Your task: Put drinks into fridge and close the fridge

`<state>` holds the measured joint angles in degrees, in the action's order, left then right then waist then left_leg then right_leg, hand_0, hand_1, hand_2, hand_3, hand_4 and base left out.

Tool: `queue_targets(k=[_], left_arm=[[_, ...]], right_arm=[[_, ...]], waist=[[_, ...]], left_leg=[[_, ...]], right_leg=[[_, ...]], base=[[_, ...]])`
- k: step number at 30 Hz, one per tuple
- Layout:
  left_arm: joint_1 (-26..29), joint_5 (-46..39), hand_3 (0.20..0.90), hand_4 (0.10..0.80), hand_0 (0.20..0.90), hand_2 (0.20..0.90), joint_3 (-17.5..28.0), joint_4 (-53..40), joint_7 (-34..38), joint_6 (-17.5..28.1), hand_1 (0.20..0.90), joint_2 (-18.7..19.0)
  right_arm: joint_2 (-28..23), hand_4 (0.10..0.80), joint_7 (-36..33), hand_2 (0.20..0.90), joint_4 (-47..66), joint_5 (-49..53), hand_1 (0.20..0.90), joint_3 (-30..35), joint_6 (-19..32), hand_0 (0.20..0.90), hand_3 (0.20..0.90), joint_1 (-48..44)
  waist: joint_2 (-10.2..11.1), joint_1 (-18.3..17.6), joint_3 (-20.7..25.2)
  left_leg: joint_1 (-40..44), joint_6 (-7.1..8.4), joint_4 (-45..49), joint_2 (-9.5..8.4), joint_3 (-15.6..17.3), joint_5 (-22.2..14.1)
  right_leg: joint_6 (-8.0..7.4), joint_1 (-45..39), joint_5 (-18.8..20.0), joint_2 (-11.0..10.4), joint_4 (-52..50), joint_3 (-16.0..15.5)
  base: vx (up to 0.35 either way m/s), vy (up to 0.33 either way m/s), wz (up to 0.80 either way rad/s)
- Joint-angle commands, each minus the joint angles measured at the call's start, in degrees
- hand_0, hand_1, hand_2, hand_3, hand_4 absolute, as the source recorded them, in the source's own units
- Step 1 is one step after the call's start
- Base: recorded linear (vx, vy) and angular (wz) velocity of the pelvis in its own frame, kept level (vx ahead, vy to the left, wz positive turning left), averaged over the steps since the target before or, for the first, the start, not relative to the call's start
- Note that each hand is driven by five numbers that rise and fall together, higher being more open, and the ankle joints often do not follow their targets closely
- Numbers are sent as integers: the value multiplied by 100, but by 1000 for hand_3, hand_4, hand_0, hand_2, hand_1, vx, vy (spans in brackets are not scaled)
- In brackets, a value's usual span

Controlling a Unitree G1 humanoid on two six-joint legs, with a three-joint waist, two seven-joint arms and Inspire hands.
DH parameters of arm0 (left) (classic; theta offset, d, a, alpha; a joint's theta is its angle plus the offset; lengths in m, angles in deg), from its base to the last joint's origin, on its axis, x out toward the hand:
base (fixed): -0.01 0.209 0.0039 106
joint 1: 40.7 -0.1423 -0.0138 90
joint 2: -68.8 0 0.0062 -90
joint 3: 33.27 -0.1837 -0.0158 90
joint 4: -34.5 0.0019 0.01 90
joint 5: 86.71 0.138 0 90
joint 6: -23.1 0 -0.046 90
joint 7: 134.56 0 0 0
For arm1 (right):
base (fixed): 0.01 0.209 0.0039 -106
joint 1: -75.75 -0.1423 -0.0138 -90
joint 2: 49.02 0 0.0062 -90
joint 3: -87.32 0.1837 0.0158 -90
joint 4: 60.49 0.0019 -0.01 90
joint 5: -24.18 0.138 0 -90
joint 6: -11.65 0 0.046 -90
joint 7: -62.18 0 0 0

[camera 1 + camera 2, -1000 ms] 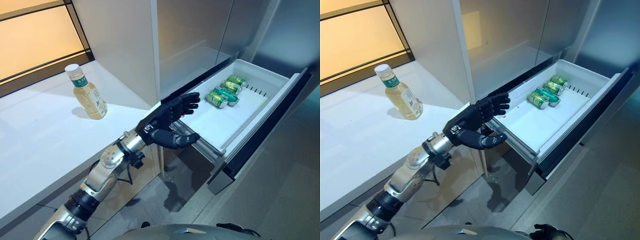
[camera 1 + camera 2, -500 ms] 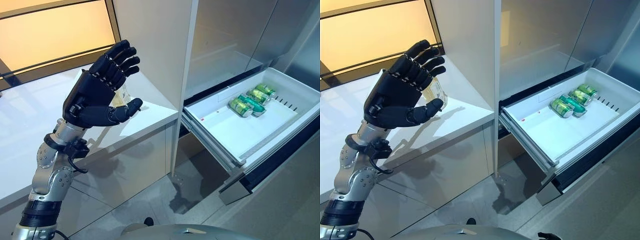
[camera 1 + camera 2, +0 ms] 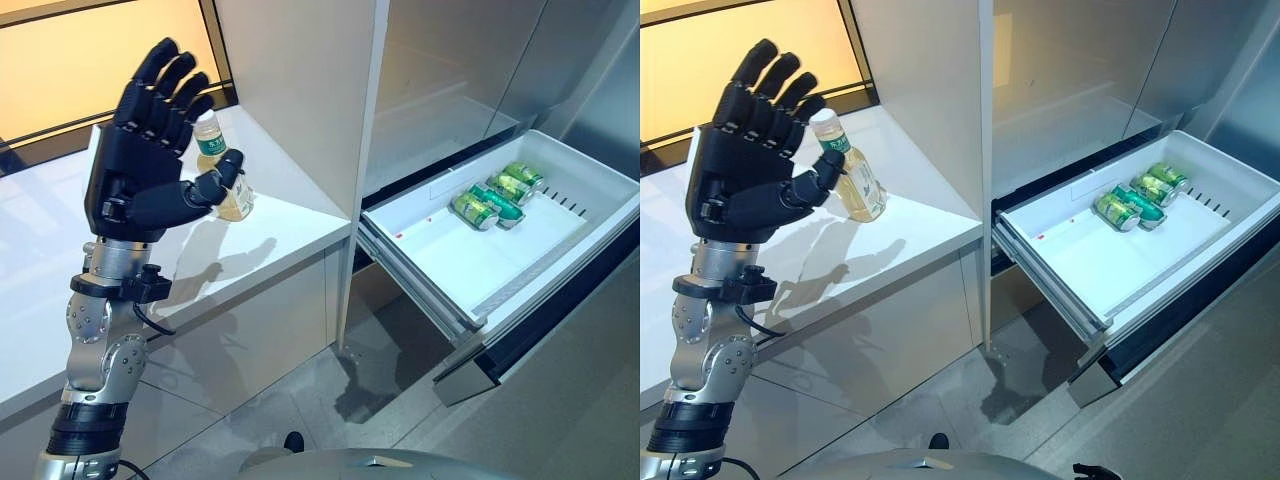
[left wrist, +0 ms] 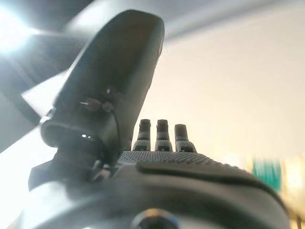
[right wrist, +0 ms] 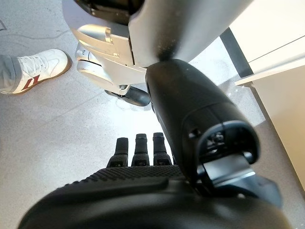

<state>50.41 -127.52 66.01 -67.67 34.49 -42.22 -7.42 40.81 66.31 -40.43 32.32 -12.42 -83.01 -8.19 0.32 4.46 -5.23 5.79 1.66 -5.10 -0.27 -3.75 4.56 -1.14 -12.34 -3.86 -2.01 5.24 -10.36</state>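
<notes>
A drink bottle [image 3: 228, 190] with pale yellow liquid, a green label and a white cap stands on the white counter [image 3: 270, 235]. My left hand [image 3: 135, 165] is raised over the counter, open, with straight spread fingers. Its thumb crosses in front of the bottle, and I cannot tell whether it touches it. The fridge drawer [image 3: 440, 255] is pulled out at the right, with green cans [image 3: 492, 195] lying at its far end. My right hand [image 5: 143, 191] hangs over the floor in the right wrist view, fingers [image 5: 138, 150] straight, holding nothing.
A tall white panel [image 3: 300, 90] stands between the counter and the fridge. The open drawer's dark front [image 3: 540, 320] juts out over the grey floor. An amber window [image 3: 60, 70] runs behind the counter. A person's white shoe [image 5: 35, 71] stands on the floor near my right hand.
My left hand has gone from the drawer's near corner up and left to the counter, and now stands higher with the bottle showing by its thumb. The camera has also shifted.
</notes>
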Motion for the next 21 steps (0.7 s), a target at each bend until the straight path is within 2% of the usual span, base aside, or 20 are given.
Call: queue_targets(k=[1,7,14,19,21], left_arm=[[282,574,900,800,900,900,588,-268,403,768,900,62],[338,1047,900,800,900,900,573,68,1113,440,900,188],[407,1499,900,800,900,900,443,453,1633,-374,900,339],[518,1559,900,800,900,900,342,551,1728,-762,900,385],[581,1538,900,800,900,900,282,563,1694,-1067,900,389]], right_arm=[[141,800,41,900,64,168,900,-1,-63,900,900,-124],[103,800,89,900,62,140,900,27,-157,900,900,-187],[79,800,109,900,83,104,900,27,-260,900,900,-224],[73,800,118,900,54,76,900,34,-292,900,900,-257],[75,800,112,900,45,78,900,30,-303,900,900,-271]], waist=[[36,24,98],[18,-8,128],[-9,-60,165],[-19,-84,176],[-27,-97,187]], left_leg=[[147,-281,10,-311,-162,-628],[168,-276,10,-300,-133,-627],[196,-265,10,-294,-99,-616],[205,-271,10,-290,-84,-614],[204,-270,10,-289,-77,-611]], right_leg=[[-141,427,314,50,-160,155],[-148,409,323,65,-144,190],[-166,395,341,78,-133,220],[-167,389,341,83,-128,233],[-174,391,349,86,-121,239]], base=[[0,0,0],[0,0,0],[10,-3,-1],[0,0,0],[0,0,0]])
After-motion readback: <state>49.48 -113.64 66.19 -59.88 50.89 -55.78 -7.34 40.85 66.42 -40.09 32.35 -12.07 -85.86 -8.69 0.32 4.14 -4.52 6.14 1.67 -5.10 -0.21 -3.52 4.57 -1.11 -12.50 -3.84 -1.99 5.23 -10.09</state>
